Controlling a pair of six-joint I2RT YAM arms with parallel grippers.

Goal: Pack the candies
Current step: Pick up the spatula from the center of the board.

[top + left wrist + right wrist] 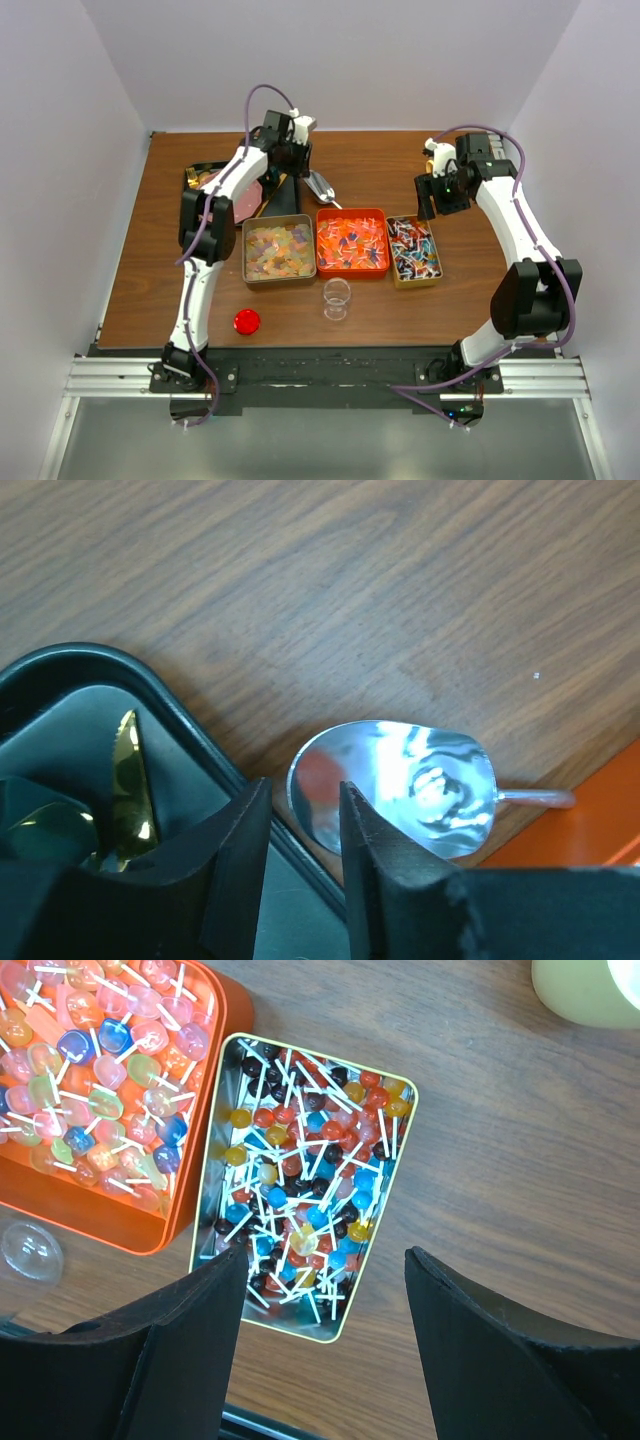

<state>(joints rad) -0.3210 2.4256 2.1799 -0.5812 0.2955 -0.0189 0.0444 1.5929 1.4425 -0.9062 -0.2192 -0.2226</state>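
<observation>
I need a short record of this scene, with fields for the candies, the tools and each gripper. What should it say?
candies: three kinds side by side: pastel pieces, wrapped lollipops, small lollipops
scoop: metal scoop, lying behind the wrapped lollipops
cup: clear cup, upright in front of the wrapped lollipops
disc: red disc, left of the cup
left gripper: at the scoop's bowl, jaws narrowly apart, grip unclear
right gripper: open, above the small lollipops
</observation>
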